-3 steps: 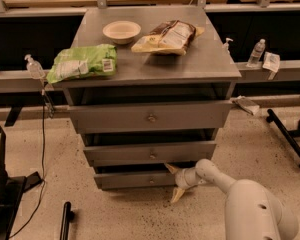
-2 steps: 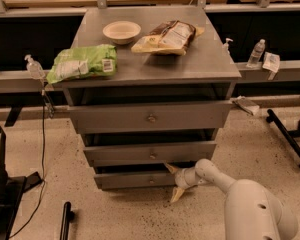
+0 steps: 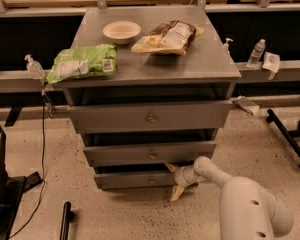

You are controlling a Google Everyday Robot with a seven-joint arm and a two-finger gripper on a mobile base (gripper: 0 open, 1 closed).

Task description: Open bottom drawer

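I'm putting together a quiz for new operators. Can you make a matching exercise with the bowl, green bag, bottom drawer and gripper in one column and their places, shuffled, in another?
1. bowl
2. green bag
3. bottom drawer
4. gripper

A. near the floor, at the right end of the lowest drawer front
B. front left corner of the cabinet top
C. lowest part of the cabinet's front
D. rear of the cabinet top, beside the brown snack bag

Pairs: 1-D, 2-B, 3-C, 4-A

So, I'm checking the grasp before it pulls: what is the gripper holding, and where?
Cannot be told. The gripper sits at the right end of the bottom drawer, fingers spread above and below its front, away from the knob.
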